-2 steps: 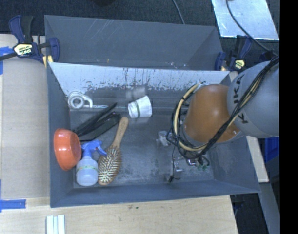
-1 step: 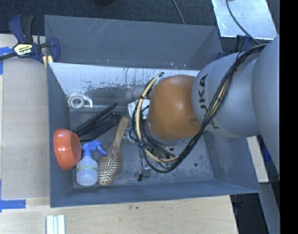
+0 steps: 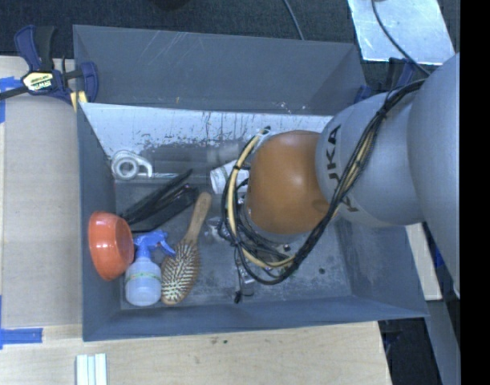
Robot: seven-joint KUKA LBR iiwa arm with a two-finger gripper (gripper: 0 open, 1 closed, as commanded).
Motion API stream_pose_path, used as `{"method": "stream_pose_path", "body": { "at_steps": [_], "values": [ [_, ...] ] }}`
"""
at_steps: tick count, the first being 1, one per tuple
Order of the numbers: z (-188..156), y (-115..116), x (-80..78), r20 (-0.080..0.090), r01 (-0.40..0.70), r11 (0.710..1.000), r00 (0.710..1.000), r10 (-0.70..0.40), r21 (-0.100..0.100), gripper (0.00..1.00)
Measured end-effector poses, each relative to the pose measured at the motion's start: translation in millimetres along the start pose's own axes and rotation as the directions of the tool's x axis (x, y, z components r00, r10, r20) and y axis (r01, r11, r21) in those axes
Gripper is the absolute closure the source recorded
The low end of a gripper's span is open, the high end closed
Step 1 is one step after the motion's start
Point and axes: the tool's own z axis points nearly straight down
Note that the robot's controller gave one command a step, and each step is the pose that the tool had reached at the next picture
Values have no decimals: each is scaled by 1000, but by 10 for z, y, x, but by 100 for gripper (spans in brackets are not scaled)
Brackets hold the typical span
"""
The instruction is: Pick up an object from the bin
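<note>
Camera view looks down into the grey bin (image 3: 228, 70). The wooden hairbrush (image 3: 187, 255) on its floor serves as the landmark here. The arm (image 3: 405, 159) comes in from the brush's right, and its orange cover (image 3: 285, 183) hangs just right of the brush handle, trailing black and yellow cables (image 3: 265, 267). The hand (image 3: 241, 279) sits low under that cover, right of the bristle head and over bare floor. Whether it is wide or narrow, I cannot tell, and nothing can be seen held in it.

Well left of the brush an orange-red bowl (image 3: 108, 245) leans against the bin's left wall. A clear spray bottle with a blue trigger (image 3: 144, 269) lies just beside the brush's left side. A black long-handled thing (image 3: 160, 201) lies up and left of the handle. Beyond that is a small white ring (image 3: 131, 166).

The brush looks like the nearest candidate. Its long axis runs from the oval bristle head near the front wall up to the handle tip, which points at the back wall and leans slightly right.

To pick it well, the hand would probably shift left and turn to close across the narrow handle, not along it. It should come down clear of the bottle and let the cables hang free.
</note>
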Motion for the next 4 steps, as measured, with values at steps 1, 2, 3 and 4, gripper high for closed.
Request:
{"method": "stream_pose_path", "body": {
  "at_steps": [1,2,3,4],
  "values": [
    [293,766,-601,10,-1,1000,1000,2,-2,0],
    [273,683,-534,9,-4,1000,1000,4,1,100],
    [273,683,-534,9,-4,1000,1000,4,1,100],
    [-81,678,-497,-2,-4,1000,1000,4,3,100]
  ]
}}
